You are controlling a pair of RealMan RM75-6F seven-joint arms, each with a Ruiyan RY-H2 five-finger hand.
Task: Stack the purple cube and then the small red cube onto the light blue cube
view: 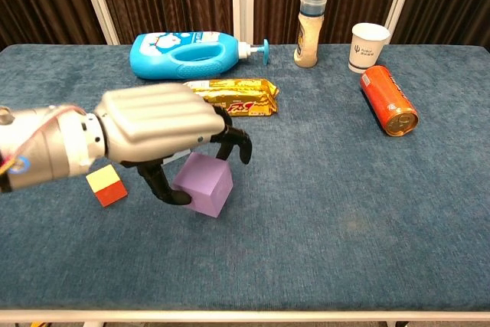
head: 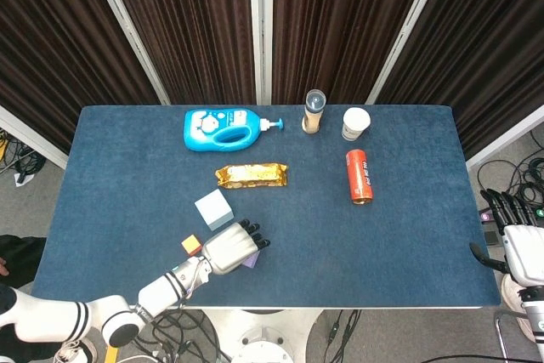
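Note:
My left hand (view: 153, 132) arches over the purple cube (view: 204, 184), thumb on its left face and fingers (view: 233, 142) curled over its top right, gripping it. The cube is tilted and looks slightly raised off the cloth. In the head view only a purple corner (head: 252, 259) shows under the hand (head: 226, 248). The small red cube with a yellow top (view: 106, 184) lies just left of the hand (head: 191, 245). The light blue cube (head: 213, 209) stands right behind the hand, hidden in the chest view. My right hand (head: 517, 231) hangs off the table's right edge, fingers spread and holding nothing.
A gold snack packet (view: 233, 96) lies just behind the hand, and a blue detergent bottle (view: 187, 53) further back. A tall jar (view: 309, 28), a paper cup (view: 369, 46) and a lying orange can (view: 389, 100) are at the back right. The table's front edge (view: 245, 313) is close.

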